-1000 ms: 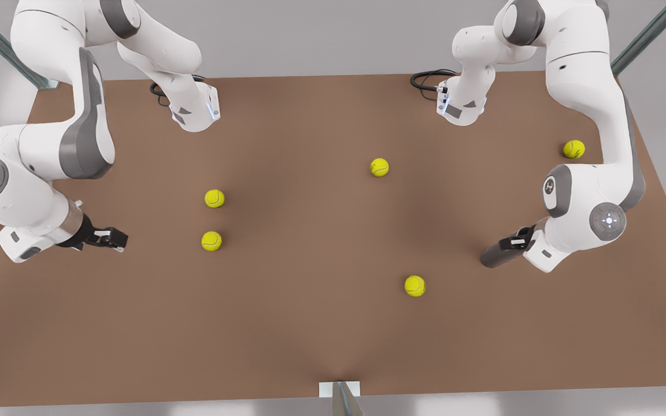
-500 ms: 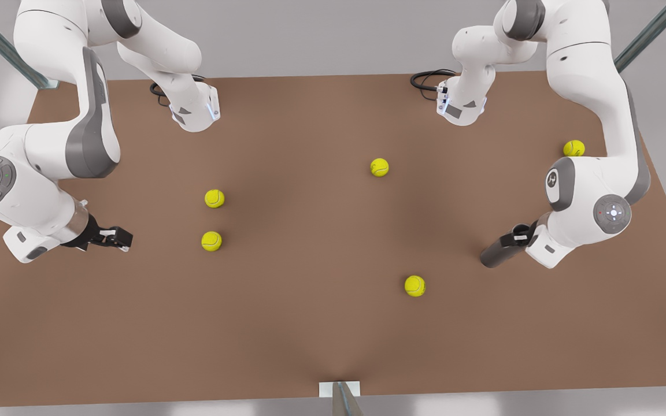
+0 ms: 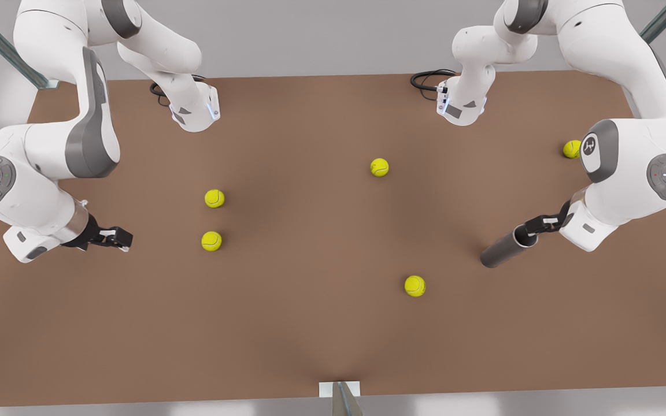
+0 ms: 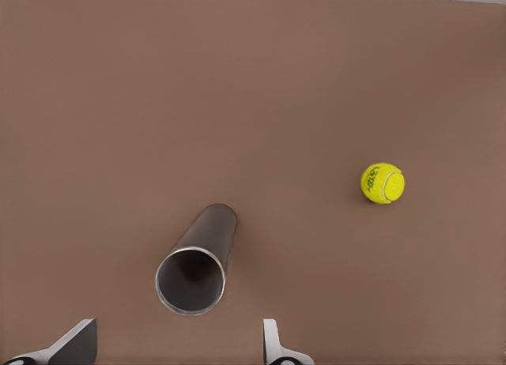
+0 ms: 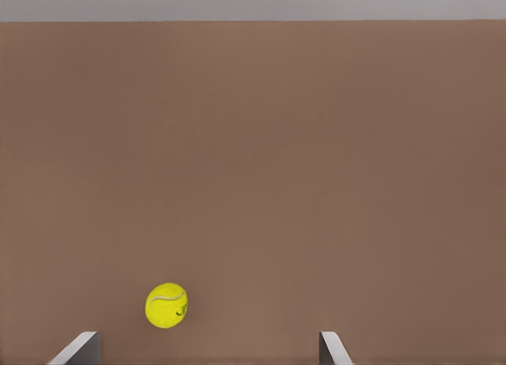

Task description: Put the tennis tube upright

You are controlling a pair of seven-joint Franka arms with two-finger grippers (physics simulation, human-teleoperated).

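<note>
The tennis tube [image 3: 503,248] is a slim grey cylinder standing upright on the brown table [image 3: 321,323] at the front view's right. Its hollow rimmed end [image 4: 190,281] faces my left gripper [image 3: 535,224]. That gripper [image 4: 175,337] is open just behind the rim, and its fingertips [image 4: 77,343] do not touch the tube. At the front view's left, my right gripper [image 3: 119,238] hovers low over the table. It is open with nothing between its fingers [image 5: 204,341].
Several yellow tennis balls lie on the table: two [image 3: 214,198] [image 3: 211,241] near the right gripper, one [image 3: 379,167] mid-table, one [image 3: 414,286] in front of the tube, one [image 3: 571,149] by the left arm. The arm bases stand at the back.
My left gripper has let go of the tube and drawn back up and to the front view's right; the tube stays put. The right arm shifted slightly, then held still.
</note>
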